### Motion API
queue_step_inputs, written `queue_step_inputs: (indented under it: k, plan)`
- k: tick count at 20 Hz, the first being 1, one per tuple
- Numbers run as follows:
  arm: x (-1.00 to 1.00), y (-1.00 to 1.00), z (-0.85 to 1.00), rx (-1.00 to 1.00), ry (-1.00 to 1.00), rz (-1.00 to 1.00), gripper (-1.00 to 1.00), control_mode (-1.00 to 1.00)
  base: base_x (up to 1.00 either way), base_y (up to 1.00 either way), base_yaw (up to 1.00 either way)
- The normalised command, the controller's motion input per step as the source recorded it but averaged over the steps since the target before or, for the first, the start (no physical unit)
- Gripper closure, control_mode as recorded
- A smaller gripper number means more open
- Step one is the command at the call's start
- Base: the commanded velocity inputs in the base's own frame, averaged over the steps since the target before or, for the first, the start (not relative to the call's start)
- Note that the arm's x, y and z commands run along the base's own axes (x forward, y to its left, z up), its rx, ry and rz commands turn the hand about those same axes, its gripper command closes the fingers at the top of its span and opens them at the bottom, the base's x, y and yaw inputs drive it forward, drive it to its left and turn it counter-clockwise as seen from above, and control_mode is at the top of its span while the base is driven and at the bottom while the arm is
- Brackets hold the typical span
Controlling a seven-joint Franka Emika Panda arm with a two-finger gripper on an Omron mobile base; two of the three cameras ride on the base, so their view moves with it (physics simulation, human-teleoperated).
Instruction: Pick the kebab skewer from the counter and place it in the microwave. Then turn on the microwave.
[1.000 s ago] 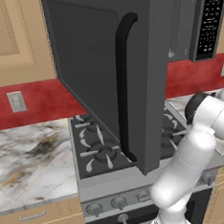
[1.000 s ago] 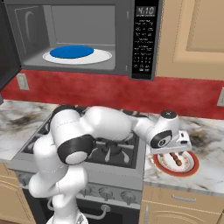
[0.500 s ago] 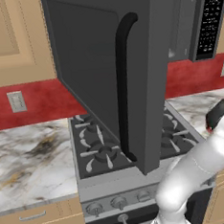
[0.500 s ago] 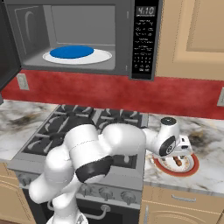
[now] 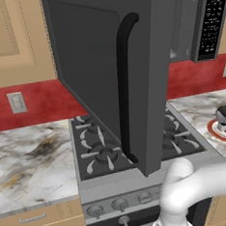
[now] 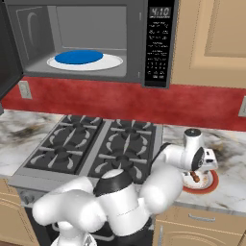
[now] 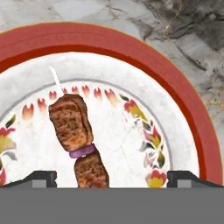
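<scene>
Gripper (image 7: 112,177) hangs wide open over the kebab skewer (image 7: 76,138). The skewer lies on a red-rimmed plate (image 7: 183,109).

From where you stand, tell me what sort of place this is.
A home kitchen, computer-rendered. A gas stove sits between marble counters, a microwave hangs open above it, and wooden cabinets line the wall. A plate with a kebab skewer rests on the counter.
</scene>
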Motion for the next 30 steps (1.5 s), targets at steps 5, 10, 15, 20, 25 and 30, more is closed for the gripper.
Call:
queue_step_inputs:
  k: [5, 10, 15, 20, 25, 30]
  plan:
    - [0.12, -0.21, -0.15, 0.05, 0.02, 0.00, -1.00, -1.00, 0.00, 0.00, 0.00]
    - [0.10, -0.18, -0.18, 0.10, 0.04, 0.00, -1.00, -1.00, 0.00, 0.00, 0.00]
    - [0.09, -0.16, -0.21, 0.09, 0.02, 0.00, -1.00, -1.00, 0.00, 0.00, 0.00]
    - [-0.01, -0.04, -0.31, 0.06, 0.00, -0.02, 1.00, -1.00, 0.00, 0.00, 0.00]
    - [-0.07, 0.00, -0.31, 0.01, 0.00, -0.05, 1.00, -1.00, 0.00, 0.00, 0.00]
    - [-0.17, 0.00, -0.26, 0.00, -0.05, -0.10, 1.00, -1.00, 0.00, 0.00, 0.00]
